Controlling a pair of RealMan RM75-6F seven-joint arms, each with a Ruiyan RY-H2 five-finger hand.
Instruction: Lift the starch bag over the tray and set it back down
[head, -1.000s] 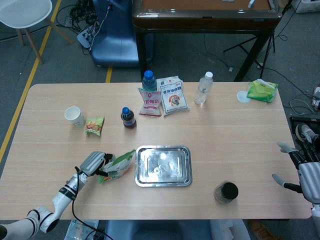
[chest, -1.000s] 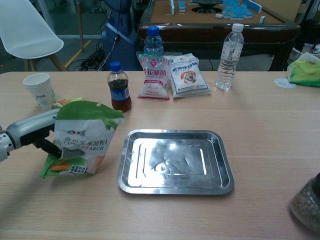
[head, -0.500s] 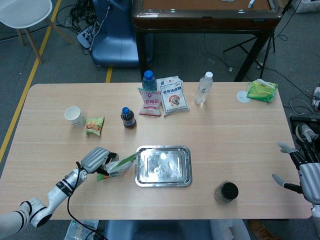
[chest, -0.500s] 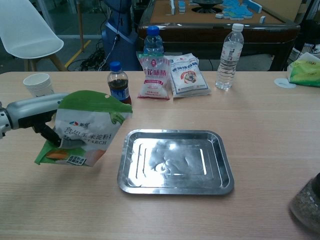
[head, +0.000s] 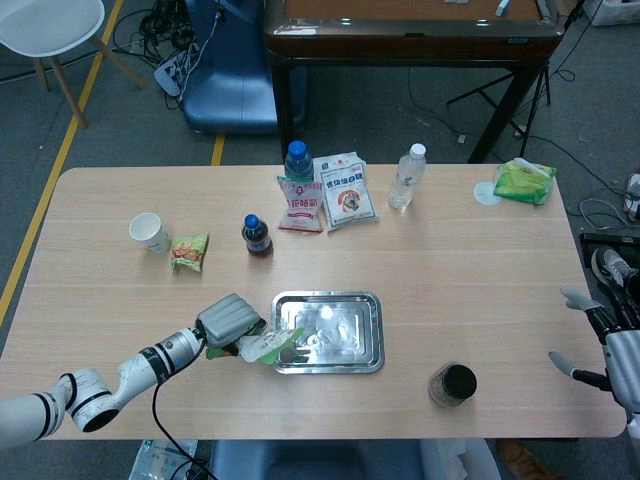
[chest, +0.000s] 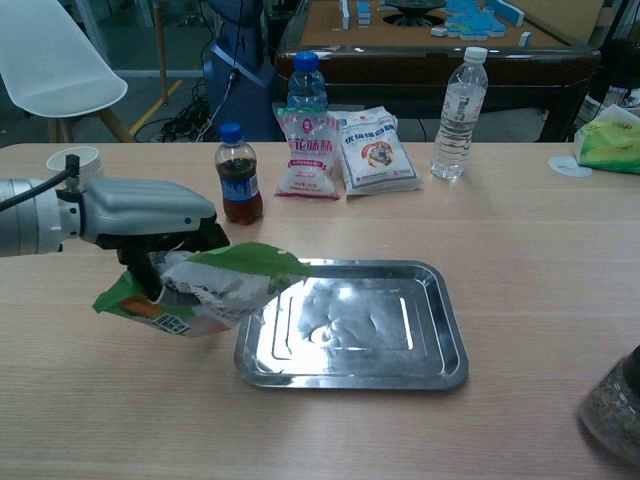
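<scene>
My left hand (chest: 150, 215) holds the starch bag (chest: 210, 290) tight, with the fingers wrapped around its left part. The bag is up off the counter (chest: 520, 250) and tipped over sideways. Its green top pokes right, over the left edge of the tray (chest: 440, 365). The rest of the bag hangs just left of the tray.

My right hand (head: 612, 340) is far over at the right edge of the counter. It holds nothing and its fingers are spread apart.

The shiny tray sits flat in the middle of the counter, on the near side. A dark jar (head: 452, 384) stands near the tray, on its right.

On the far side I see a small cola bottle (chest: 238, 187), a pink packet (chest: 311, 155) with a blue-capped bottle (chest: 306, 82) behind it, a white packet (chest: 375, 150) and a clear water bottle (chest: 459, 100). A paper cup (head: 149, 232) and a little snack bag (head: 189, 251) sit to the left.
</scene>
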